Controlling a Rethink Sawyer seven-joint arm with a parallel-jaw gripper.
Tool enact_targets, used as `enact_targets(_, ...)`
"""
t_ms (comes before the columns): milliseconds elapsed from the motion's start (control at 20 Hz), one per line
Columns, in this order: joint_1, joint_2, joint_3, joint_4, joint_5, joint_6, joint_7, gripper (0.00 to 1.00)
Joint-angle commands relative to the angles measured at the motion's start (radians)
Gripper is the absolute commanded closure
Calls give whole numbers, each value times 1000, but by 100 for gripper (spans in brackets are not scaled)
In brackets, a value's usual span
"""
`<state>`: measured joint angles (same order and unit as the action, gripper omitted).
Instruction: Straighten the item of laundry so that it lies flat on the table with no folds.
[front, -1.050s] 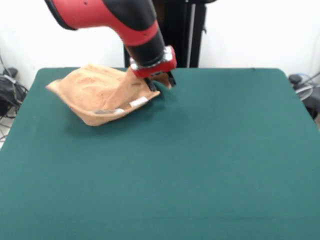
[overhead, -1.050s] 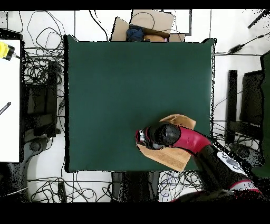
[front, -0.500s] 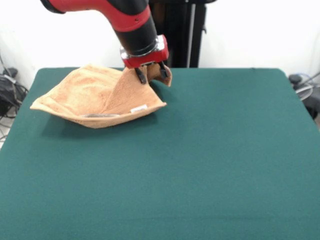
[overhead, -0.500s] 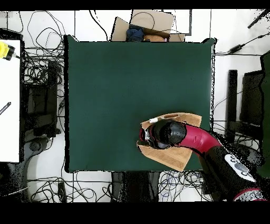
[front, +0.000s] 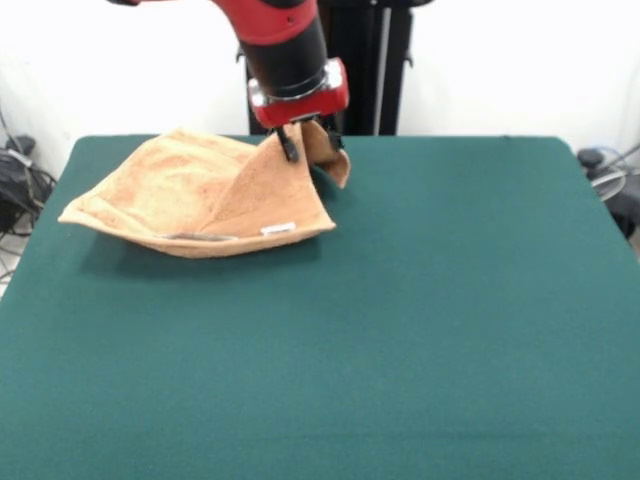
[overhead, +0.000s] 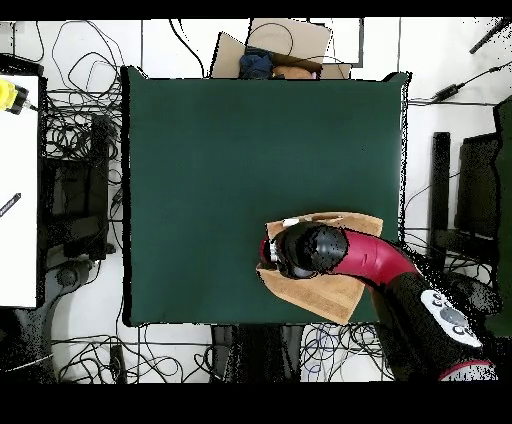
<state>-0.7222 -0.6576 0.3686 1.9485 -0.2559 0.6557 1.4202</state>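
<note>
The front view is showing what the overhead view is hiding: the gripper (front: 303, 143) is hanging below the red wrist with its dark fingers (front: 289, 147) pinched on a raised corner of the orange-tan towel (front: 195, 195), while from above the red and black arm (overhead: 365, 262) is covering that grip and much of the cloth, so only the towel's edges (overhead: 335, 296) are peeking out around it. The overhead view, in turn, is showing the whole dark green table (overhead: 230, 150) and is placing the towel close to the table's bottom edge and toward its right side, with most of the felt lying bare elsewhere. In the front view the towel is sitting at the far left part of the table (front: 420, 330), and the held corner is rising in a peak between the fingers, with a small flap drooping just to the right of them. From that peak the cloth is sloping down and leftward to the tabletop, forming a tent-like fold with a crease running down its middle. The towel's near hem is curling up slightly, and a small white label (front: 278, 229) is lying along it beside a woven border band (front: 200, 238).
</note>
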Motion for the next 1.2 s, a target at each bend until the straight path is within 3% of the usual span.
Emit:
enact_targets(50, 39, -120, 97, 104, 100, 6, 123, 0)
enact_targets(250, 67, -76, 83, 76, 80, -91, 129, 0)
enact_targets(350, 106, 16, 65, 0, 50, -185, 139, 0)
enact_targets(450, 149, 65, 52, -79, 50, -179, 142, 0)
enact_targets(750, 212, -86, 28, -84, 129, -11, 193, 0)
enact_targets(1050, 231, -21, 10, -78, 133, -138, 192, 0)
enact_targets(1200, 208, 71, 19, -107, 106, -211, 145, 0)
